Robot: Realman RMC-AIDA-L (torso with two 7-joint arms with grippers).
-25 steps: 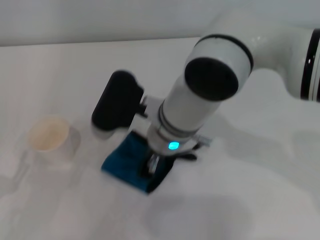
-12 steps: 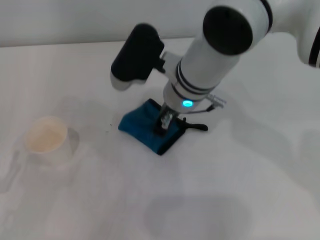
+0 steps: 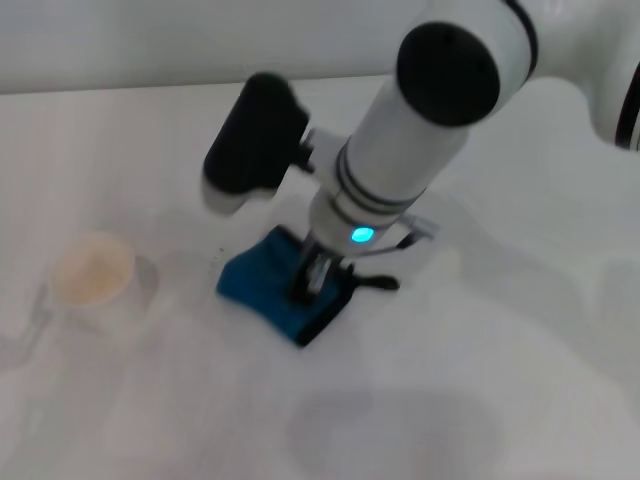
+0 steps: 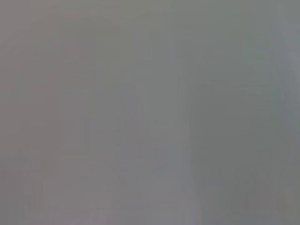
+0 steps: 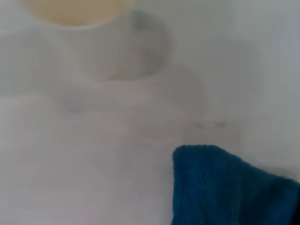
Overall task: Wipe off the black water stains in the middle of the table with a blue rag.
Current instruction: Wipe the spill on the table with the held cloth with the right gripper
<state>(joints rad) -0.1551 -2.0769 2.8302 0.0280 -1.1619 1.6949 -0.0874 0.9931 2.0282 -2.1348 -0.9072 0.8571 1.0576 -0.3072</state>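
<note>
The blue rag (image 3: 258,285) lies folded on the white table (image 3: 480,360) near its middle, its black loop (image 3: 385,284) sticking out to the right. My right gripper (image 3: 310,280) points straight down and is shut on the rag's right half, pressing it to the tabletop. In the right wrist view a corner of the blue rag (image 5: 225,187) shows over the table (image 5: 93,164). The black water stains are hidden or out of view; only tiny specks (image 3: 215,258) show beside the rag. My left gripper is out of view, and the left wrist view is plain grey.
A pale paper cup (image 3: 95,276) stands left of the rag, about a rag's width away; its rim (image 5: 75,11) also shows in the right wrist view. The right arm's black wrist housing (image 3: 250,140) hangs above the table behind the rag.
The right gripper first carried the rag away from me and to the right, then slid it back toward me and to the left across the table. The cup stayed put.
</note>
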